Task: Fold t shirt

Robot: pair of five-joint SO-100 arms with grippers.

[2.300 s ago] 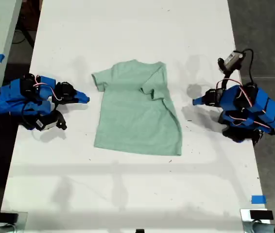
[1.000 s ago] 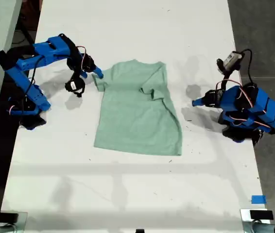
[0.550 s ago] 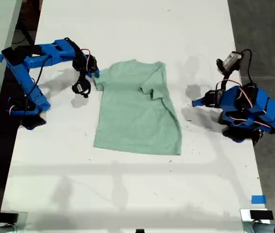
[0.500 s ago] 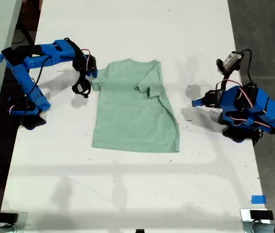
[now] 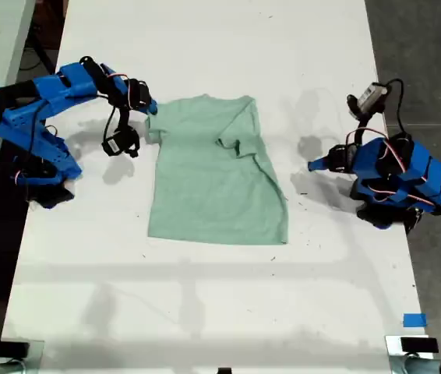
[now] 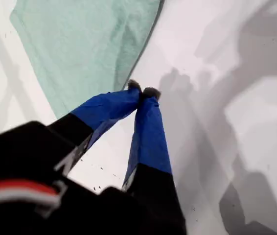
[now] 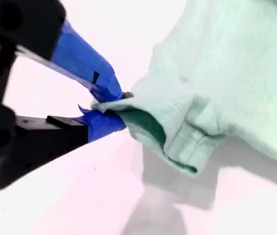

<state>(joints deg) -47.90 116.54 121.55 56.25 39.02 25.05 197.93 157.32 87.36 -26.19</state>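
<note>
My second gripper [image 7: 110,108], now clamped on the t shirt [image 5: 214,175] sleeve at 9 o'clock, has lifted it for folding; my first gripper [image 6: 143,92] rests closed.

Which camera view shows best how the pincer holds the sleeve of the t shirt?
The second wrist view: my second gripper is seen close, its pincer shut on the sleeve edge of the t shirt, lifted off the table. The exterior view shows the whole shirt, but the grip is small there. The first wrist view shows only a shirt edge beyond my shut first gripper.
</note>
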